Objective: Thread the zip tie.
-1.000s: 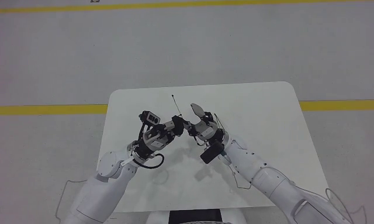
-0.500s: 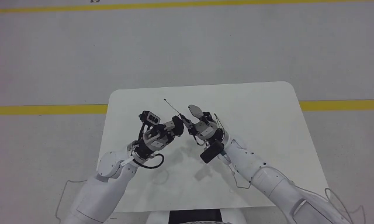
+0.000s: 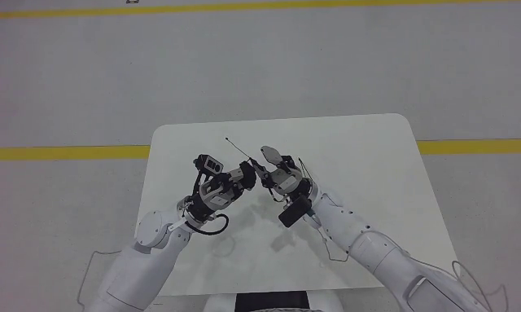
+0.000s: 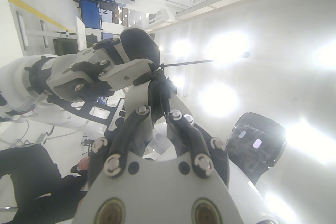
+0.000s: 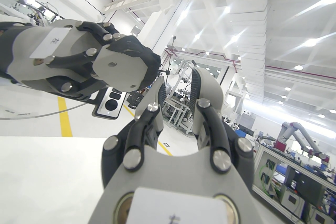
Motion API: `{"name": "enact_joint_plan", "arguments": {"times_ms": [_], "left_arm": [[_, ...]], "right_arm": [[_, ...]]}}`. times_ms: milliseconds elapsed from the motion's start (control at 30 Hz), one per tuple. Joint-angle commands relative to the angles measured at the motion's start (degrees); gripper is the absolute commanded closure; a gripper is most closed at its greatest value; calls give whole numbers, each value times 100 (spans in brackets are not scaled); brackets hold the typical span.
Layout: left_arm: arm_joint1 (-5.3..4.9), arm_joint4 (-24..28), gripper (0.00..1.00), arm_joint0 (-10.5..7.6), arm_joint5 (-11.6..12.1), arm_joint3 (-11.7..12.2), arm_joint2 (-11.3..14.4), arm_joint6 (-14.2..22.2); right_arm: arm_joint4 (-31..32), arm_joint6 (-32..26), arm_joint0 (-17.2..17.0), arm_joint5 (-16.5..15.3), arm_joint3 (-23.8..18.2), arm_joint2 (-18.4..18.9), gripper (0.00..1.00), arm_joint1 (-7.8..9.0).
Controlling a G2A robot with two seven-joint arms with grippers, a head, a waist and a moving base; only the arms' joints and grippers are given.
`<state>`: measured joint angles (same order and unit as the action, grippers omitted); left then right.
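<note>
pinching the black zip tie (image 4: 189,62) between its pressed-together fingers, the left gripper (image 3: 244,175) hangs above the middle of the white table (image 3: 366,149), tip to tip with the right gripper (image 3: 267,164). the tie's thin tail juts out past both claws, away from the robot, its end free in the air. the right gripper's fingers are spread, one ribbed pad (image 5: 195,83) held apart from the other, the nearer one just beside the left claw's tip. a white label (image 5: 50,42) with dark print sits on the left gripper's housing.
</note>
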<state>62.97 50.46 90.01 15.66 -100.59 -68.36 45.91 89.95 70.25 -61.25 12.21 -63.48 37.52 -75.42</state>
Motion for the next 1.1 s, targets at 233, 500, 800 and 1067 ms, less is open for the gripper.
{"name": "enact_joint_plan", "arguments": {"times_ms": [233, 500, 800, 1067], "left_arm": [[0, 0, 100, 0, 0, 0, 0, 0], [0, 0, 100, 0, 0, 0, 0, 0], [0, 0, 100, 0, 0, 0, 0, 0], [0, 0, 100, 0, 0, 0, 0, 0]], "right_arm": [[0, 3, 50, -7, 19, -59, 80, 0], [0, 6, 85, -1, 29, -96, 82, -6], [0, -4, 105, -11, 48, -122, 90, -10], [0, -14, 127, -39, 64, -148, 87, -12]]}}
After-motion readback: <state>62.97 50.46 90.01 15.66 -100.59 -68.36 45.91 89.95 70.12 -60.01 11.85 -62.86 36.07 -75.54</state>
